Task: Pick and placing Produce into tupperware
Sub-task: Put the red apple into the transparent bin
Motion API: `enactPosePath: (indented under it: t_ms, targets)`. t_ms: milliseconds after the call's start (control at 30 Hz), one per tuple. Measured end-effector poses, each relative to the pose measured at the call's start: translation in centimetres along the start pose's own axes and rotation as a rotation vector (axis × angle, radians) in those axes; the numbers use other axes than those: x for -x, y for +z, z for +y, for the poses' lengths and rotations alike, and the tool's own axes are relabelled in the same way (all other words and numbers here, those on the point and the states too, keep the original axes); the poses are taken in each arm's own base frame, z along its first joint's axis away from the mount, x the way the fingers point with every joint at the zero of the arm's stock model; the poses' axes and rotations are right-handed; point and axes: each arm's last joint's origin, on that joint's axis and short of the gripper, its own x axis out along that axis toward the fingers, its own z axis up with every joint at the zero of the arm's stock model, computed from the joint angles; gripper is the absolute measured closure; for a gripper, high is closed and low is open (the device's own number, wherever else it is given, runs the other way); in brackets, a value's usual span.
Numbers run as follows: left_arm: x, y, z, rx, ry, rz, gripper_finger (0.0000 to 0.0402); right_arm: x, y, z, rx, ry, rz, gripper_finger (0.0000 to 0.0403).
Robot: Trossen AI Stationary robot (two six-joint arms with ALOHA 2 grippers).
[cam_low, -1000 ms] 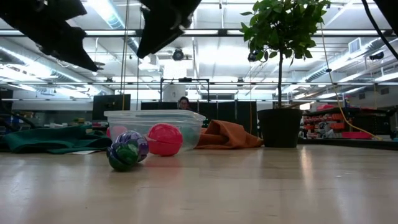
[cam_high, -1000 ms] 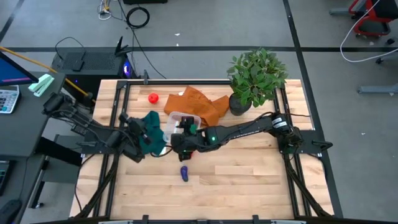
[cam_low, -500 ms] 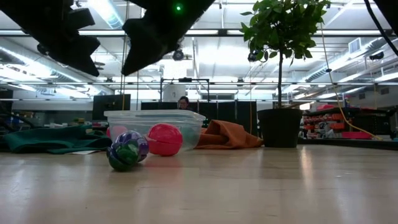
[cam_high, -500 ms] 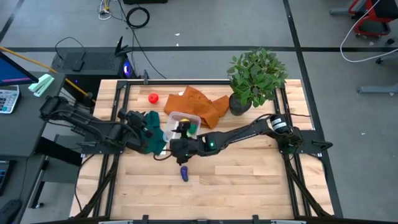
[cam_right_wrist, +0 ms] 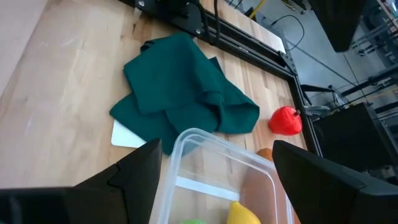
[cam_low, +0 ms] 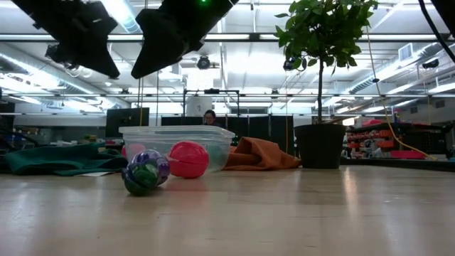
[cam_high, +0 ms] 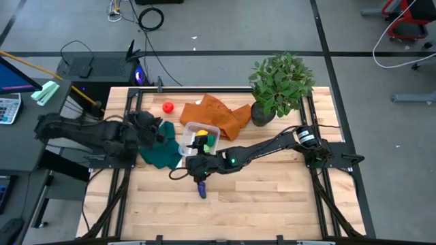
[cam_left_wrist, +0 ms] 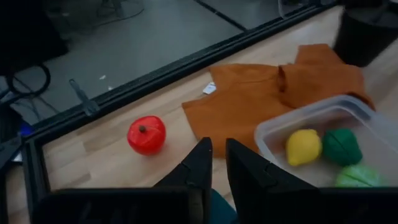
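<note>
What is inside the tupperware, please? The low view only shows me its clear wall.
Observer: A yellow lemon, a dark green piece and a light green piece.
Operator: Is any produce hidden from me?
Observer: A red tomato lies beside the orange cloth.
Operator: Which arm is nearest the purple piece?
Observer: The right gripper, open, hangs between the tupperware and the purple piece; the left gripper is over the dark green cloth.

Tupperware [cam_high: 199, 135] mid-table holding perhaps three produce pieces [cam_left_wrist: 304, 147], cloths either side, plant [cam_high: 281, 83] right-rear
</note>
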Motion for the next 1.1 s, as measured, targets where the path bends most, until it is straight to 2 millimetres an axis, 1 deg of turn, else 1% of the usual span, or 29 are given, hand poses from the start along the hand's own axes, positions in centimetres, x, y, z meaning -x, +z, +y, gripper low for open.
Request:
enactPosePath:
  t_ms: [167, 300, 400, 500, 633, 767, 867, 967, 1100]
  targets:
    - [-2.3, 1.7, 1.3, 0.024, 0.006, 0.077, 0.0340, 0.0, 0.0, 0.1, -0.004, 0.001, -0.001, 0.0136]
    - [-4.4, 3.1, 2.6, 0.064, -0.048, 0.121, 0.0318, 0.0, 0.1, 0.1, -0.006, 0.001, -0.004, 0.0136]
    - [-5.7, 3.9, 4.0, 0.094, -0.045, 0.140, 0.0301, 0.0, 0.1, 0.0, -0.018, -0.007, -0.003, 0.0136]
    - [-7.2, 3.9, 5.3, 0.127, -0.040, 0.207, 0.0287, -0.1, 0.0, -0.2, -0.029, -0.010, -0.002, 0.0136]
    - [-9.7, 3.9, 6.4, 0.164, -0.044, 0.281, 0.0272, -0.3, -0.1, -0.4, -0.034, -0.016, 0.001, 0.0136]
    - [-12.3, 3.5, 6.9, 0.166, -0.055, 0.342, 0.0252, -0.3, -0.1, -0.5, -0.037, -0.017, 0.002, 0.0136]
    - [-13.7, 3.7, 7.3, 0.140, -0.059, 0.402, 0.0233, -0.3, -0.1, -0.5, -0.036, -0.015, 0.005, 0.0136]
    - [-14.5, 4.7, 7.6, 0.088, -0.047, 0.466, 0.0211, -0.3, -0.1, -0.5, -0.037, -0.010, 0.007, 0.0136]
    - [-14.9, 7.7, 7.7, 0.037, -0.042, 0.510, 0.0178, -0.3, -0.2, -0.5, -0.035, -0.007, 0.009, 0.0136]
